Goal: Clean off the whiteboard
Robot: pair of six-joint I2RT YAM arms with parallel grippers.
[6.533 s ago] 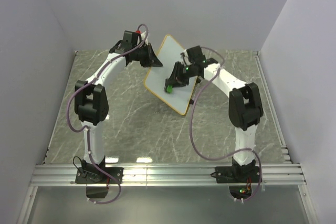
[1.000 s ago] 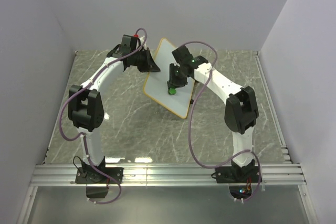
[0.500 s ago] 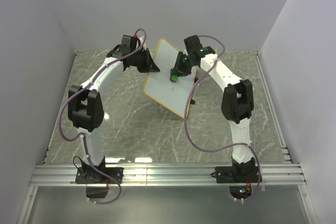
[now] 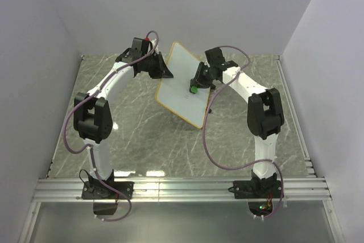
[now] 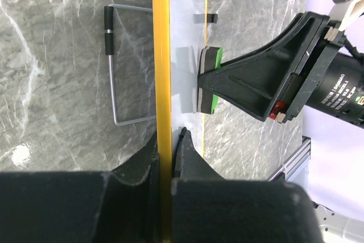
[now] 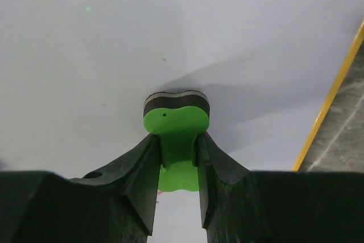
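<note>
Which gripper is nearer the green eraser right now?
Right. The right gripper is shut on the green eraser against the whiteboard; the left gripper clamps its frame edge, apart from the eraser.

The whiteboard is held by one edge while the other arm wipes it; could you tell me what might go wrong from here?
1. The left gripper pinches only the thin frame of the whiteboard, so pressure from the eraser could tilt it or pull it loose.
2. The right gripper works near the board's edge; a stroke might run off and catch the frame.
3. Faint red specks are easy to miss.
</note>
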